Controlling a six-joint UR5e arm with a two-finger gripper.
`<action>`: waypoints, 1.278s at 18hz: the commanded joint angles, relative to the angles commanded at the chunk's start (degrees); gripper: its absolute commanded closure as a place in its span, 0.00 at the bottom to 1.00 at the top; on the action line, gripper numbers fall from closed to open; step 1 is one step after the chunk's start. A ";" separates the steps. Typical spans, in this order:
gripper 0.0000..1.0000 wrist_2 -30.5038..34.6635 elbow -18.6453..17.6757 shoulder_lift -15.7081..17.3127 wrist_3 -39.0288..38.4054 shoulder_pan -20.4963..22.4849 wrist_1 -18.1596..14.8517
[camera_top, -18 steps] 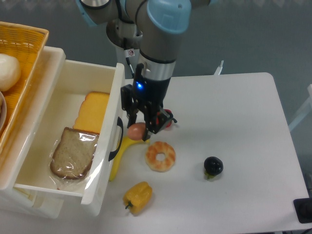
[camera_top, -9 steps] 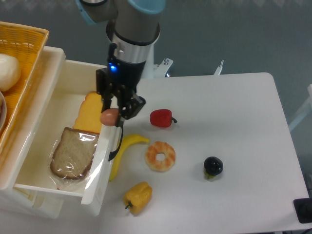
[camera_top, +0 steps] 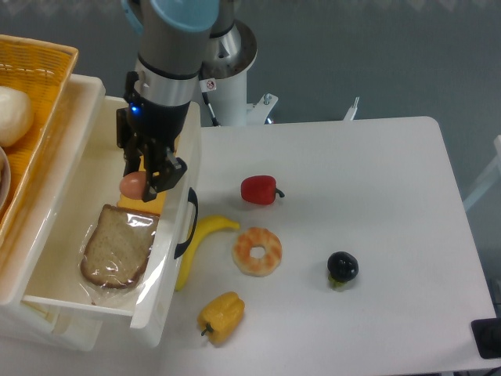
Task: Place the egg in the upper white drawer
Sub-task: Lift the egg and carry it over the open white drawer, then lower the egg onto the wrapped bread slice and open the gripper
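Note:
The small orange-brown egg [camera_top: 134, 186] hangs between the fingers of my gripper [camera_top: 142, 183], which is shut on it. Both are above the inside of the upper white drawer [camera_top: 181, 149], over its right half near the front wall. The drawer is pulled open, with its black curved handle [camera_top: 190, 222] facing the table. Inside lie a wrapped bread slice [camera_top: 116, 247] and a yellow-orange slab [camera_top: 150, 203] that the gripper partly hides.
A yellow wicker basket [camera_top: 43, 72] with a pale ball [camera_top: 13, 114] sits at the far left. On the table lie a red pepper [camera_top: 259, 189], a banana [camera_top: 202, 240], a frosted ring [camera_top: 257, 251], a yellow pepper [camera_top: 220, 316] and a dark round fruit [camera_top: 342, 268].
The gripper has carried the egg leftward from beside the banana and red pepper, across the drawer's front wall, to a spot above the drawer's interior.

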 joint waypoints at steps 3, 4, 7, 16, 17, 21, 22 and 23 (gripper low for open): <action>0.57 0.18 -0.35 -0.09 0.53 -0.62 -0.17; 0.57 0.18 -0.44 -0.18 0.97 -0.70 -0.35; 0.57 0.35 -1.23 -0.44 2.03 -1.76 -0.62; 0.57 3.25 -2.81 -2.11 3.26 -4.66 -0.70; 0.57 3.25 -2.90 -2.28 3.34 -4.75 -0.70; 0.57 3.34 -3.16 -2.64 3.78 -5.10 -0.79; 0.57 3.34 -3.25 -2.64 3.87 -5.10 -0.79; 0.57 3.34 -3.25 -2.64 3.87 -5.10 -0.79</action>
